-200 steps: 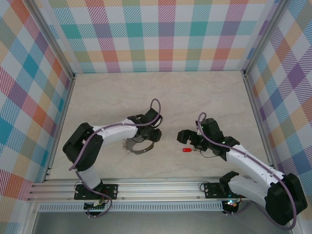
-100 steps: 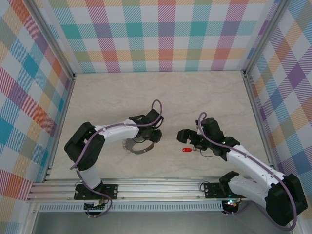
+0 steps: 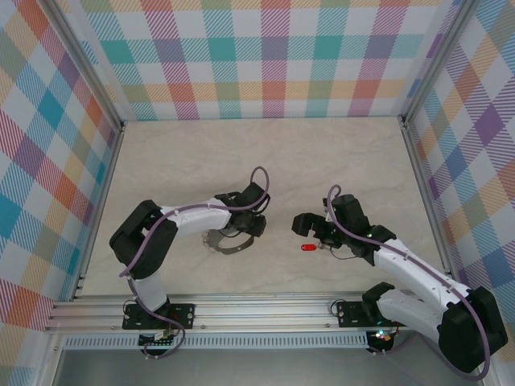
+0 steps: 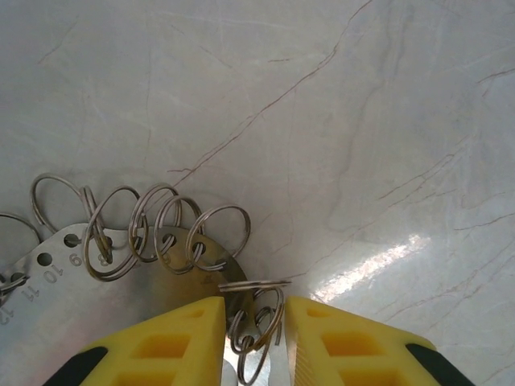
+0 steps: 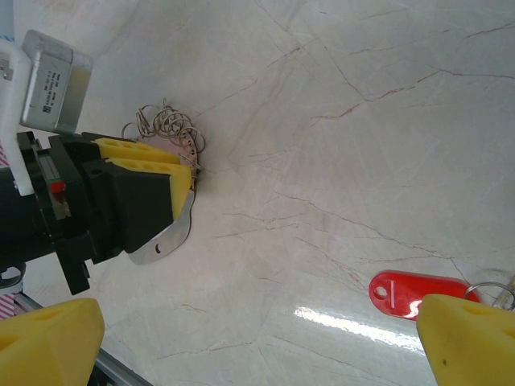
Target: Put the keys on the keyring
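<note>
**Table** (image 3: pixel 185 161): pale marbled top, walled on three sides by checked panels. Every item below rests on it or hangs over it.

**Left arm** (image 3: pixel 193 215) and **right arm** (image 3: pixel 410 269): both reach inward from the near edge, with their wrists facing each other across the middle of the table.

**Left claw** (image 3: pixel 241 229): set down on the keyring (image 3: pixel 225 245). In the left wrist view its yellow fingers (image 4: pixel 177 346) stand narrow. They are at the keyring's rim, with a couple of wire loops in the slot between them. Whether they press on it, and how firmly, cannot be told.

**Right claw** (image 3: pixel 314 236): spread wide and holding nothing. In the right wrist view its fingertips (image 5: pixel 48 342) sit at the two lower corners. The red tag (image 5: pixel 406 293) lies just beside the right-hand one.

**Keyring**: a flat grey metal plate with numbered holes, edged with small loops (image 4: pixel 161 229). It lies on the table beneath the left claw.

**Key**: joined to the red tag, which lies flat on the table under the right claw and well apart from the keyring. A small wire ring shows at the tag's end. The key itself is mostly hidden behind the fingertip.

**Progress**: early, by this evidence. Whether the keyring is secured cannot be told, and the key is neither gripped nor threaded. Still to do are gripping the keyring, if it is not yet held, closing the right claw on the tag, carrying it across the gap, and working its ring onto a loop. That last step is likely the most delicate, given how small the parts are.
</note>
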